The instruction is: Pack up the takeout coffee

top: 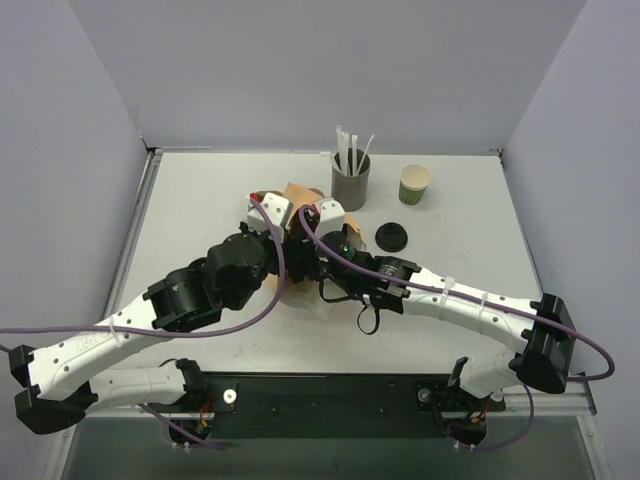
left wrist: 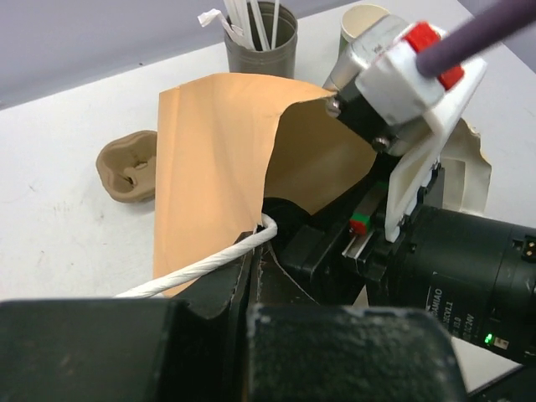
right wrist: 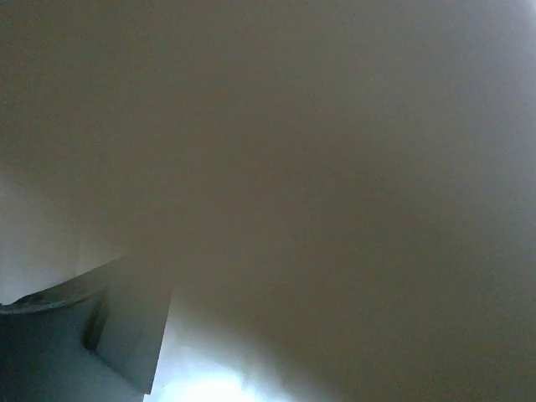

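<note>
A brown paper bag (top: 298, 192) lies at the table's middle; the left wrist view shows its open mouth (left wrist: 218, 142). My left gripper (left wrist: 253, 268) is shut on the bag's near edge, with the white cord handle (left wrist: 193, 270) running over one finger. My right gripper reaches into the bag's mouth (left wrist: 322, 243); its fingers are hidden in there. The right wrist view shows only the dim inside of the bag (right wrist: 335, 167) and a dark blurred shape at lower left. The green takeout coffee is in the top view, with no lid on.
A grey straw holder (top: 350, 180) with white straws stands behind the bag. The green cup with no lid (top: 415, 184) stands to its right. A round black lid (top: 392, 236) lies flat on the table. A brown pulp cup carrier (left wrist: 130, 167) lies behind the bag.
</note>
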### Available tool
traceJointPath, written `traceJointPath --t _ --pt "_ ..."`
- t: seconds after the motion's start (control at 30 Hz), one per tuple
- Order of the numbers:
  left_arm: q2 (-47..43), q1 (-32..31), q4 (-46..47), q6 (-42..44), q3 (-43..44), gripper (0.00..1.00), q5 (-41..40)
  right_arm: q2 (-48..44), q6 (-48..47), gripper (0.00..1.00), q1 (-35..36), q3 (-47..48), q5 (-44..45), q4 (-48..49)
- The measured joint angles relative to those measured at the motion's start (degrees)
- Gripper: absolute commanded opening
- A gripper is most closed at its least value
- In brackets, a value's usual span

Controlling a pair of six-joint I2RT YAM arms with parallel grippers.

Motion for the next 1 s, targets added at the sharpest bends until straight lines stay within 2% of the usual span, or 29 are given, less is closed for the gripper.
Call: traceJointPath --t 0.23,0.4,0.63,1.0 --pt "1.05 8.2 -4.2 -4.66 2.27 0.0 12.85 0.0 -2.29 0.54 1.05 -1.77 -0.02 2.78" --pt "2.38 11.37 -6.93 -9.88 2.58 0.0 17.84 1.07 -2.56 0.53 1.09 -1.79 0.2 2.45" --pt "5.25 15.28 -12.83 -17.79 6.93 0.0 19.02 3.89 -1.6 0.53 1.05 -0.52 0.46 0.74" --pt "6.16 16.24 -13.84 -24.44 7.5 0.0 18.36 10.19 2.16 0.53 0.61 7.5 -1.99 -8.28"
